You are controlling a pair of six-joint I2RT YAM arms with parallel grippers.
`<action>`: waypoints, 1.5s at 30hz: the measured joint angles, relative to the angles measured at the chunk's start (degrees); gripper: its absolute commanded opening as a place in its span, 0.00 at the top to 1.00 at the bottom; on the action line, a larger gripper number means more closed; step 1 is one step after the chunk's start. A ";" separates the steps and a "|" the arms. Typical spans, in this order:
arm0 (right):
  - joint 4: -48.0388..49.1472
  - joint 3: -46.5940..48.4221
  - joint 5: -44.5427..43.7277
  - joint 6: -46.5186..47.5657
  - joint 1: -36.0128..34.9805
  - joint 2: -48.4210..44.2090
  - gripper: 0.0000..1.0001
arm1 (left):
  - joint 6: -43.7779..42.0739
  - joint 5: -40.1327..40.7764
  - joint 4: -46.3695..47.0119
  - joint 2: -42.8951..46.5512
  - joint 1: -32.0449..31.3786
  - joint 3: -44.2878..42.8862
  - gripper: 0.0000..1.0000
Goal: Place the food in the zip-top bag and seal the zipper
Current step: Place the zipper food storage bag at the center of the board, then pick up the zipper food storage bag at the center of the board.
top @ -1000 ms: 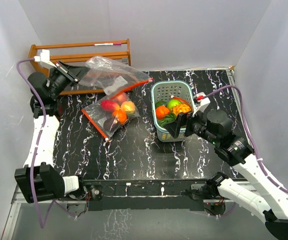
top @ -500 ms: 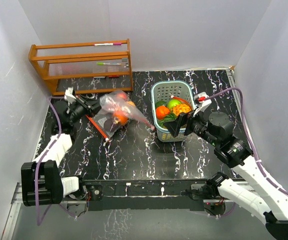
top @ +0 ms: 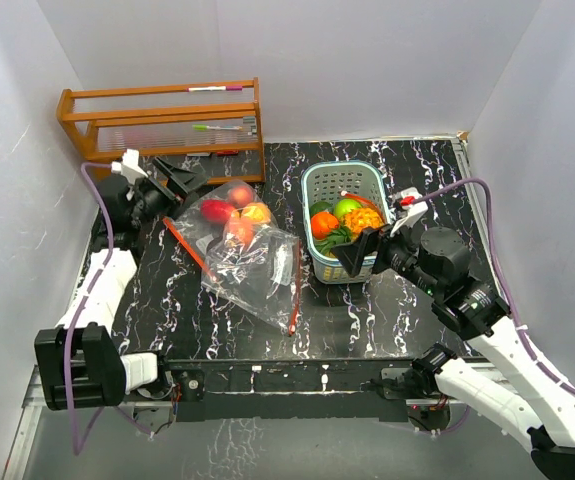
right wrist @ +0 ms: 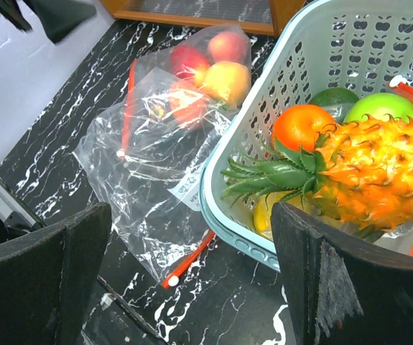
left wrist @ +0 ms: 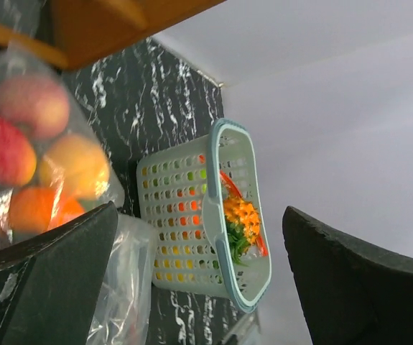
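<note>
The clear zip-top bag point(top: 252, 265) lies slack on the black marble table, its red zipper point(top: 294, 290) at the near right end. Several of the food pieces, red, yellow and orange fruits point(top: 237, 215), sit inside a second clear bag at its far end. More of the food fills the teal basket point(top: 305, 200): a pineapple point(right wrist: 378, 172), an orange point(right wrist: 299, 126) and a green apple point(right wrist: 382, 108). My left gripper point(top: 179, 180) hangs open just behind the bag, holding nothing; its wrist view shows the bagged fruit point(left wrist: 34, 158) and the basket point(left wrist: 177, 215). My right gripper point(right wrist: 192, 280) is open at the basket's near rim point(right wrist: 235, 241).
A wooden rack point(top: 157, 125) with pens stands at the back left against the wall. White walls close in the table on the left, the back and the right. The basket stands right of the bag, almost touching its zipper end.
My left gripper carried the bag down from the back left, then opened and let it go. The bag has slumped flat toward the front. The right arm has barely moved.
</note>
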State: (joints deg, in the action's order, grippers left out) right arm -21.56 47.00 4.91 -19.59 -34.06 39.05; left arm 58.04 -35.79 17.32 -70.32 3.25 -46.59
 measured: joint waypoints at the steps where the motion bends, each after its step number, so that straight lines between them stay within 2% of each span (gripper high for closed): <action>1: -0.48 0.00 0.00 -0.02 0.00 -0.02 0.04 | -1.75 -0.20 -0.70 0.24 0.00 -1.81 0.03; 4: -1.07 -0.07 0.28 -0.04 0.00 0.00 0.04 | -6.54 -1.51 -2.69 1.22 -0.66 -5.18 0.03; 6: -0.90 -0.48 0.96 -0.13 0.00 0.02 0.04 | -12.02 -0.76 -6.25 1.86 -3.63 -6.64 0.03; 12: -0.94 -1.70 2.12 -0.52 0.00 1.42 0.05 | -28.65 9.84 -20.31 1.31 -20.33 -8.07 0.03; 16: -1.05 -1.73 2.54 -0.96 0.00 0.94 0.05 | -34.77 17.38 -23.65 1.31 -22.14 -6.29 0.03; 20: -1.44 -1.73 2.38 -1.44 0.00 -1.33 0.05 | -38.69 24.33 -22.93 1.57 -24.02 -2.45 0.03; 24: -1.49 -1.75 2.34 -1.60 0.00 -2.73 0.05 | -42.58 32.20 -22.84 1.31 -30.71 0.02 0.03; 27: -1.64 -1.79 2.32 -1.62 0.00 -2.95 0.05 | -44.35 35.01 -22.49 0.68 -33.42 0.04 0.03; 36: -4.22 -1.81 1.88 -1.62 0.00 -3.39 0.05 | -46.53 40.00 -22.58 -0.90 -34.80 2.84 0.03; 37: -4.33 -1.81 1.81 -1.62 0.00 -3.50 0.05 | -46.73 40.54 -22.77 -1.55 -35.12 2.84 0.05; 38: -4.37 -1.81 1.68 -1.64 0.00 -3.67 0.05 | -46.82 40.81 -22.97 -2.08 -35.36 2.84 0.13; 40: -4.39 -1.81 1.60 -1.64 0.00 -4.04 0.05 | -47.17 40.92 -23.69 -3.37 -35.80 2.84 0.42; 41: -4.42 -1.81 1.49 -1.64 0.00 -4.22 0.05 | -47.10 40.89 -23.89 -3.65 -35.95 2.84 0.66; 42: -4.42 -1.81 1.46 -1.64 0.00 -4.26 0.05 | -47.34 40.81 -24.17 -3.85 -36.02 2.84 0.97; 43: -4.42 -1.81 1.44 -1.64 0.00 -4.46 0.05 | -47.50 40.68 -24.33 -3.85 -36.02 2.82 1.00; 45: -4.46 -1.81 1.44 -1.62 0.00 -4.66 0.05 | -48.24 40.28 -24.65 -3.80 -36.04 2.69 1.00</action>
State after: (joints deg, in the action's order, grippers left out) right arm -26.02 45.19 6.35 -21.21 -34.06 34.39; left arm 9.80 4.49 -7.33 -74.13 -32.80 -43.90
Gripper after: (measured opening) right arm 0.951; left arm 0.062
